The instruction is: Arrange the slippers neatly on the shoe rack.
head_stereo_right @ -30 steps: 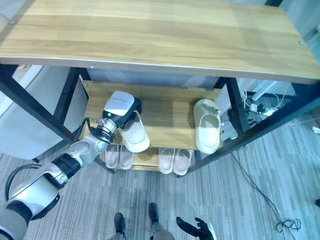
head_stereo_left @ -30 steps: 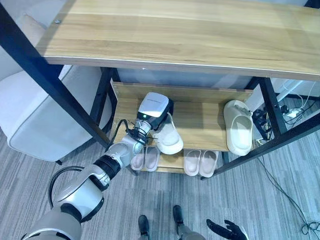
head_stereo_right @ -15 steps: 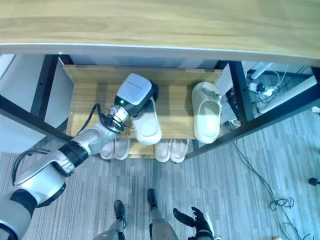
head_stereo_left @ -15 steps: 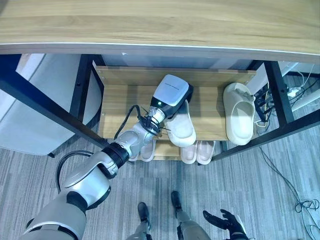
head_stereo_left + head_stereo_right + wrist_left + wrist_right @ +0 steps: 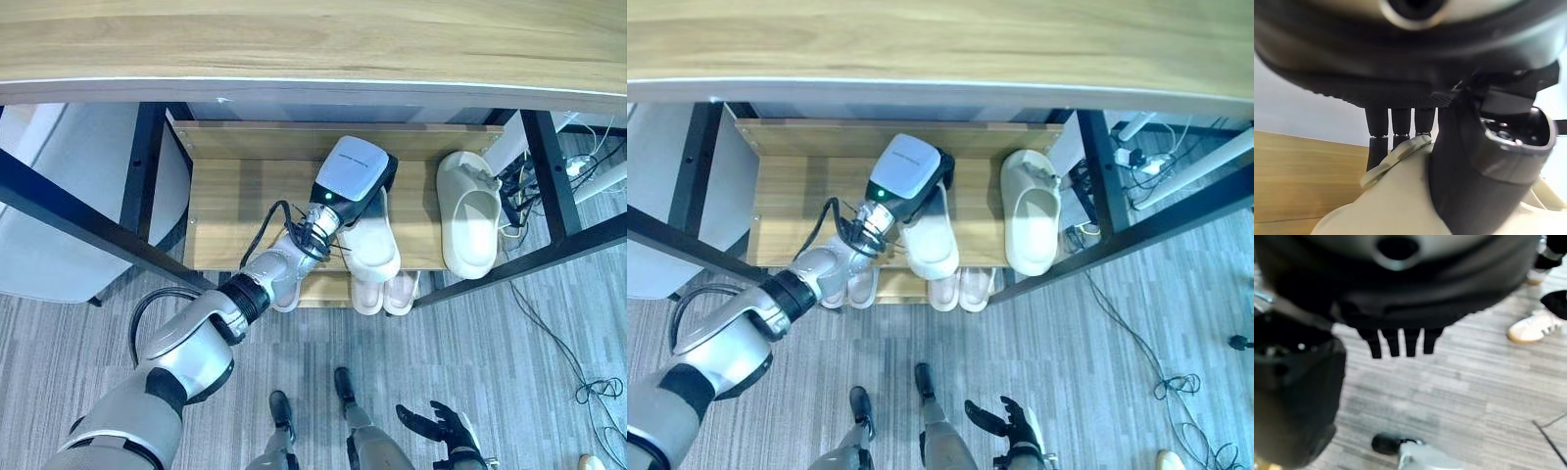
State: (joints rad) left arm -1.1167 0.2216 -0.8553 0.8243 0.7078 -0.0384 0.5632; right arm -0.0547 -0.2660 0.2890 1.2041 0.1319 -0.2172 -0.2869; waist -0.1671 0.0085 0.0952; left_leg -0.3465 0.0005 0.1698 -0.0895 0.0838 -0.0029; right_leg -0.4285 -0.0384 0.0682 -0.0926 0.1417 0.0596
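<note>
Cream foam slipper [image 5: 370, 247] is clamped between thumb and fingers of my left robot hand [image 5: 1400, 132], over the front edge of the wooden shoe rack [image 5: 235, 206]. Its mate, a second cream slipper [image 5: 468, 228], already lies at the rack's right end. Two pale pink pairs [image 5: 958, 287] sit on the lower shelf. Remaining, I judge: set the held slipper beside its mate. Right robot hand [image 5: 1400, 342] hangs relaxed over the grey floor [image 5: 1474, 396].

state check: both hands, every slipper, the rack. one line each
left hand: shut on the cream slipper, holding it on the rack's upper shelf
right hand: open, low over the grey floor
second cream slipper: lying flat at the upper shelf's right end
two pale pink pairs: on the lower shelf
wooden shoe rack: upper shelf bare on its left
</note>
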